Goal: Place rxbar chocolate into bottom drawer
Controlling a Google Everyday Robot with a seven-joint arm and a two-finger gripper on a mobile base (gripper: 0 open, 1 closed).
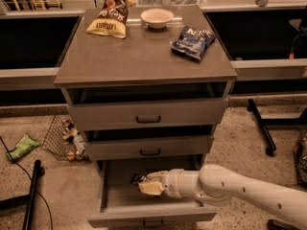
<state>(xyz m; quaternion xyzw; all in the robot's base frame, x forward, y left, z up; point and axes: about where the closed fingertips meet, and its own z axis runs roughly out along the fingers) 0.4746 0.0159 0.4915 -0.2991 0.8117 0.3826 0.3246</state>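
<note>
The bottom drawer of the grey cabinet is pulled open, and its grey floor shows. My gripper reaches in from the right on a white arm and hangs low inside the drawer, left of its middle. It is shut on the rxbar chocolate, of which only a small dark end shows at the fingertips. The rest of the bar is hidden by the gripper. I cannot tell whether the bar touches the drawer floor.
The two upper drawers stand slightly ajar. On the cabinet top lie a yellow-and-brown snack bag, a white bowl and a blue chip bag. A wire basket and a green packet are on the floor at left, and a black stand leg at right.
</note>
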